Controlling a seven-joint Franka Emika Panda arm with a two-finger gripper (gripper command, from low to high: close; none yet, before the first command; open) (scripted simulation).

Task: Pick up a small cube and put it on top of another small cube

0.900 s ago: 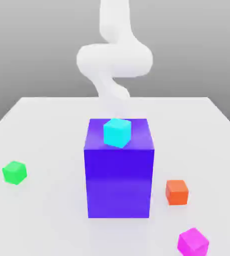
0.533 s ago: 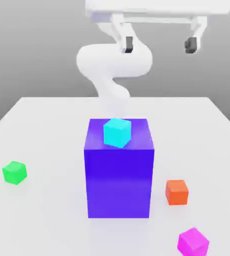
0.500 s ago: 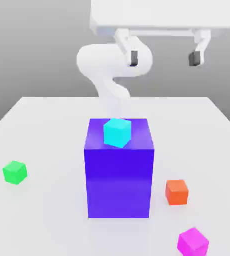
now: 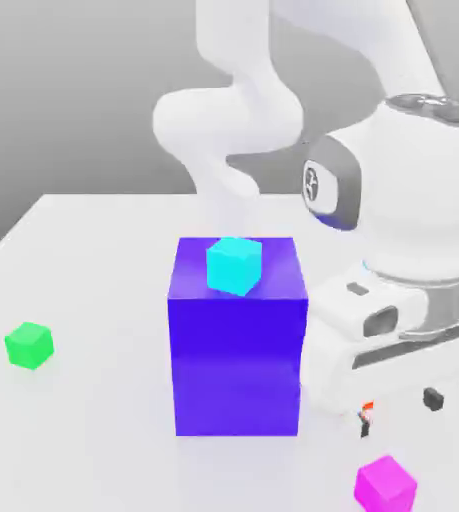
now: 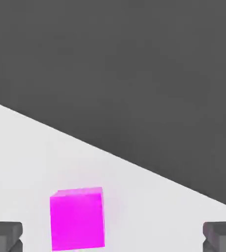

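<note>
The pincer [image 4: 398,410] hangs wide open above the pink cube [image 4: 384,483]. The green cube [image 4: 28,345] sits near the opposite edge of the surface [image 4: 93,260].

White table [image 4: 93,260] against a plain grey backdrop [image 4: 63,90], soft even light.

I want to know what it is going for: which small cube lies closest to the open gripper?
The magenta cube, just below the gripper; the green cube and cyan cube sit farther off.
</note>
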